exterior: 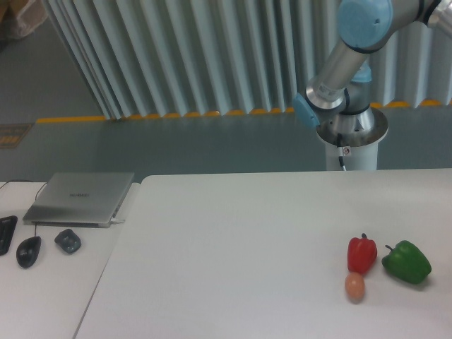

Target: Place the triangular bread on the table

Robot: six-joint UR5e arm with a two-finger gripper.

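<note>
The triangular bread is out of view. The large white table [233, 247] fills the lower part of the view. Only the arm's base and elbow [353, 42] show at the upper right, behind the table's far edge. The gripper itself lies outside the frame, off the top right.
A red pepper [361, 254], a green pepper [407, 262] and a small orange-pink egg [354, 286] lie together near the table's front right. On a separate desk at left are a closed laptop [81, 198], a black mouse [28, 251] and a small dark object [68, 241].
</note>
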